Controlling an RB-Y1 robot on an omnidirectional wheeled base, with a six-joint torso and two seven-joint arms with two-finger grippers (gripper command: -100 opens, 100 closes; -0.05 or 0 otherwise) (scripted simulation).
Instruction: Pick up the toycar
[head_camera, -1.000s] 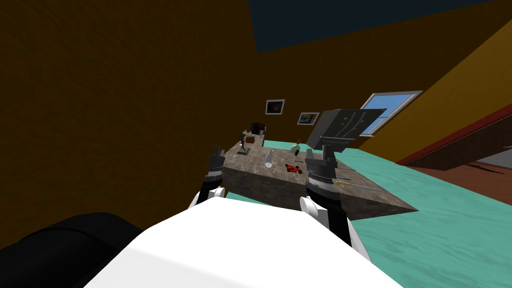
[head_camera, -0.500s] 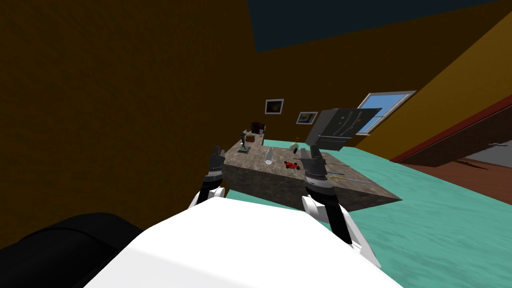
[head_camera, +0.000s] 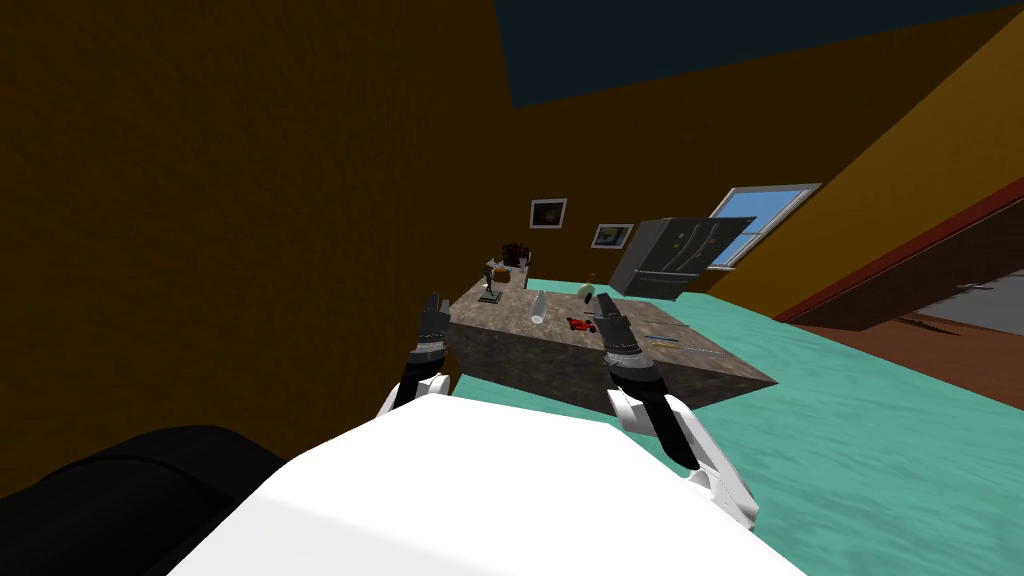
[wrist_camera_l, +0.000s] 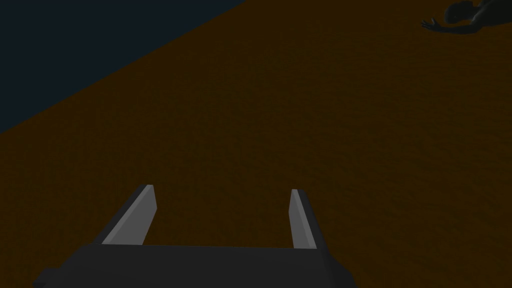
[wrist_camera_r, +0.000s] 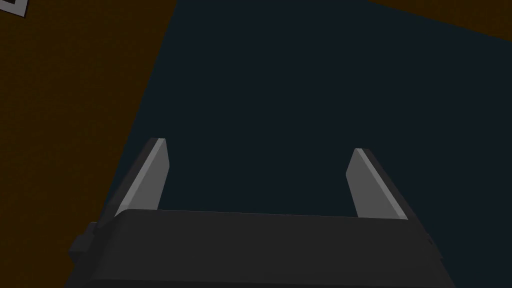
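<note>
So, approach step, I judge: the red toy car (head_camera: 581, 325) sits on the table (head_camera: 520, 355), just at nine o'clock of the right gripper (head_camera: 604, 314), which is spread wide and empty like the left gripper (head_camera: 434, 302). The next move calls for tilting down over the car.

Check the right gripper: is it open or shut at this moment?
Open. In the right wrist view the right gripper has its two fingers standing wide apart, with nothing held between them.
</note>
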